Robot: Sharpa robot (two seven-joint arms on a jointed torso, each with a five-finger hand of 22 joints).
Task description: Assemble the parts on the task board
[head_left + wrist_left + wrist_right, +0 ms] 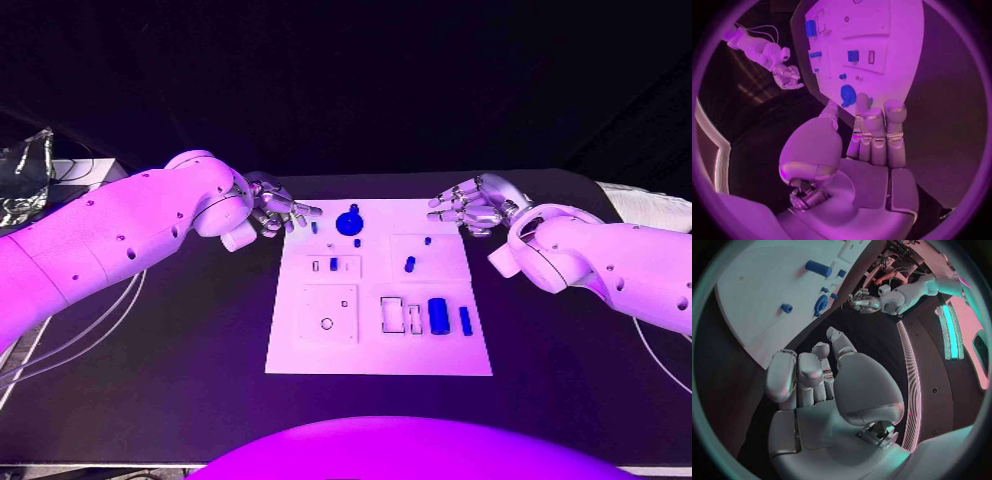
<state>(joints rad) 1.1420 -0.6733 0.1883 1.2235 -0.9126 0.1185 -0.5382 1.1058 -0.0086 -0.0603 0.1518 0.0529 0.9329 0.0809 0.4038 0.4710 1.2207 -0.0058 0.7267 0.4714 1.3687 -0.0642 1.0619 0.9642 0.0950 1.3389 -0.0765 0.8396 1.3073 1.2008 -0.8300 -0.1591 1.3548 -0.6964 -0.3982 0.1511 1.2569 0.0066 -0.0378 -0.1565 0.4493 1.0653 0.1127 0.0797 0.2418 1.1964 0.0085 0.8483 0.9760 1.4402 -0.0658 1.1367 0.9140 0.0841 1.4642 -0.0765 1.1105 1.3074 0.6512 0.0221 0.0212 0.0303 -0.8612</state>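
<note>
Task board lies mid-table — left hand and right hand hover empty, fingers loosely apart, off its far corners.

White smooth arms dotted with small screw holes; silver segmented fingers; rounded wrist housings.

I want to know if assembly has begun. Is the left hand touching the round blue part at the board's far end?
Apart. In the head view, bare white board separates the left hand from the round blue part.
</note>
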